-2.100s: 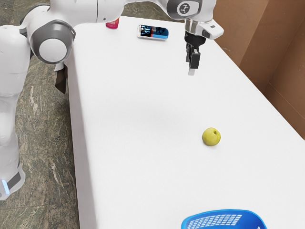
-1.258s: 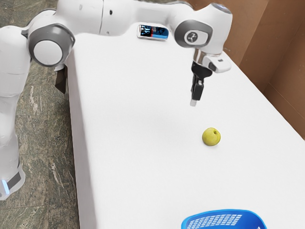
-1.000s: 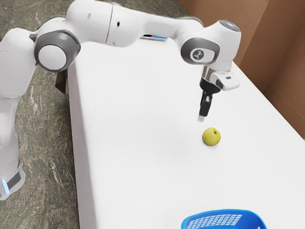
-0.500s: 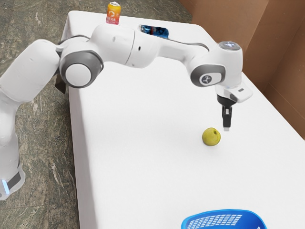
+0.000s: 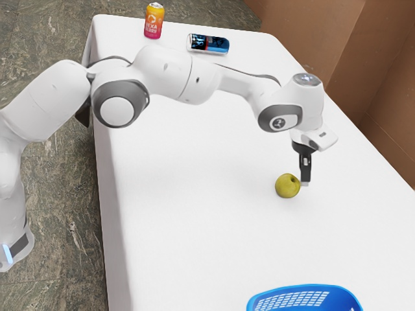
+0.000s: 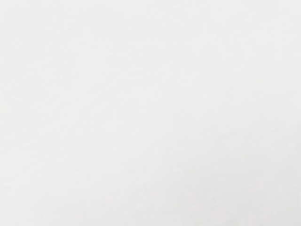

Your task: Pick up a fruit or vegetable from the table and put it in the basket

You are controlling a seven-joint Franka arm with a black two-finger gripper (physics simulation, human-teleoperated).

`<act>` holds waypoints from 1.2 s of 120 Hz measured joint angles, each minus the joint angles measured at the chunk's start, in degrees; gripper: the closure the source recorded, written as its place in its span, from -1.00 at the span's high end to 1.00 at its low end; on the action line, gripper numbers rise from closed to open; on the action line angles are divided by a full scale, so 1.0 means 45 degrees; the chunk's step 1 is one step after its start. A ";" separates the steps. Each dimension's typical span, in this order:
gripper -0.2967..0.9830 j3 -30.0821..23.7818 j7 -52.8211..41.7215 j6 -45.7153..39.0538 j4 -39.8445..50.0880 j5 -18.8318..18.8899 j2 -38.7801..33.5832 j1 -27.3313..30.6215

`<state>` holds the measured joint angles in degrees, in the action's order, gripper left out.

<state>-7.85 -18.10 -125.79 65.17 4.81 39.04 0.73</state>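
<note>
My gripper [image 5: 305, 184] points straight down beside the yellow-green fruit [image 5: 286, 186], on the side toward the exterior view's right. Its tips appear level with the fruit's upper half, and whether they touch it I cannot tell. The fruit rests on the white table. A blue basket [image 5: 353, 300] with a perforated wall stands at the exterior view's lower edge, partly cut off. In the wrist view lies the plain white tabletop [image 6: 150, 103].
On the table's far end an orange-pink can [image 5: 154, 22] stands upright, and a blue and black can [image 5: 208, 44] lies on its side. A brown wall [image 5: 363, 58] rises beyond the table's edge at the exterior view's right.
From the far part of the table my hand has come down toward the fruit, swinging past it to the exterior view's right, then slightly back and lower. The fruit and basket have stayed put.
</note>
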 joint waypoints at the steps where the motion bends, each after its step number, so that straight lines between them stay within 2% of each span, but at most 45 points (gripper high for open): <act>1: 0.54 -0.0007 -0.0001 -0.0005 -0.0017 0.0000 -0.0001 -0.0016; 96: 0.54 -0.0190 -0.0013 -0.0347 -0.0040 -0.0026 0.0645 -0.0458; 144: 0.54 -0.0167 -0.0017 0.1038 -0.0005 -0.0040 0.0564 -0.0455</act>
<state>-8.61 -18.18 -121.12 65.15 4.63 41.58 -1.32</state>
